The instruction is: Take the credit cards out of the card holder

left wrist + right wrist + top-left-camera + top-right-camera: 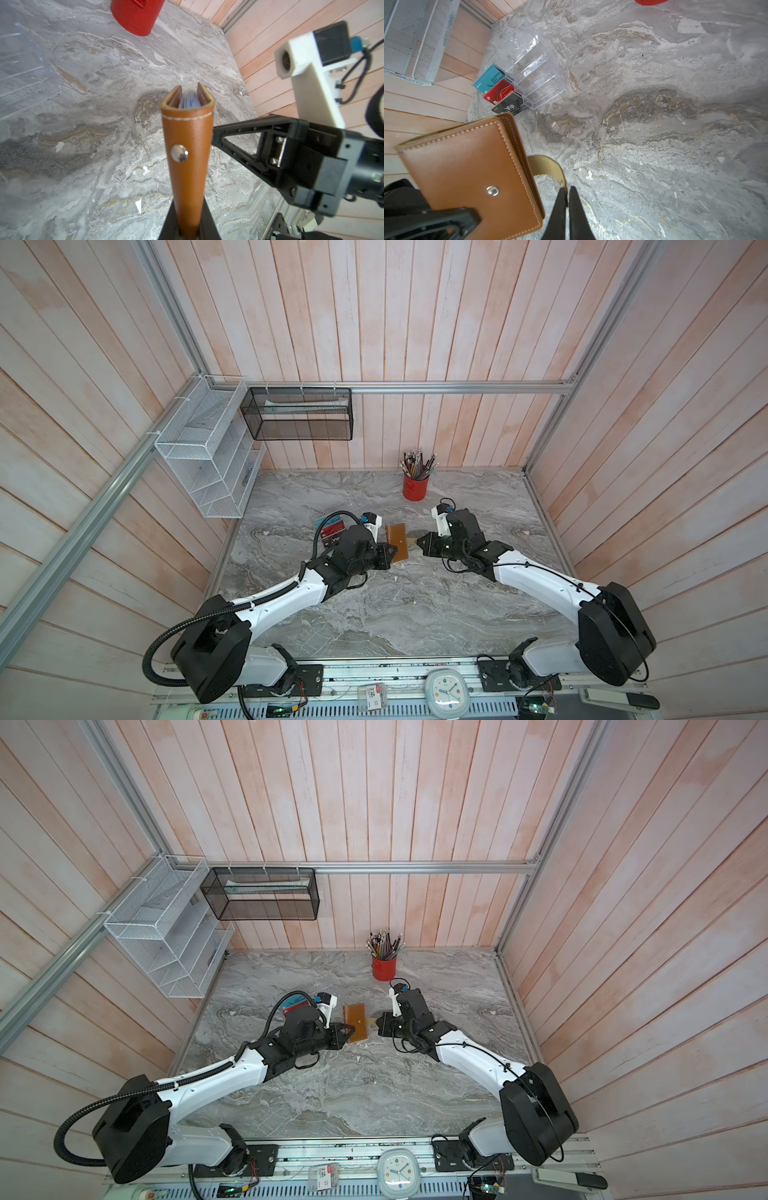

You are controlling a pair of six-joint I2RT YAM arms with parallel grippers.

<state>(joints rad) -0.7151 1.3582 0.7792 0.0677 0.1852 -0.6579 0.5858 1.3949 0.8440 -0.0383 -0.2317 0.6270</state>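
Two grippers hold one tan-brown leather card holder (467,172) over the grey marble counter (654,145)
The left gripper (390,552) is clamped on the folded holder, which sticks out straight ahead of it. Just beside it, the right gripper (566,191), jaws nearly together, seems to pinch the unsnapped strap (548,166). Pale plastic sleeves (189,101) show between the covers, and any credit cards are hidden

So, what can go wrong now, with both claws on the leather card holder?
1. The right claw pinches only the end of the strap; it may slip free when pulled.
2. The left claw grips the card holder near one corner; a hard pull may twist it loose.
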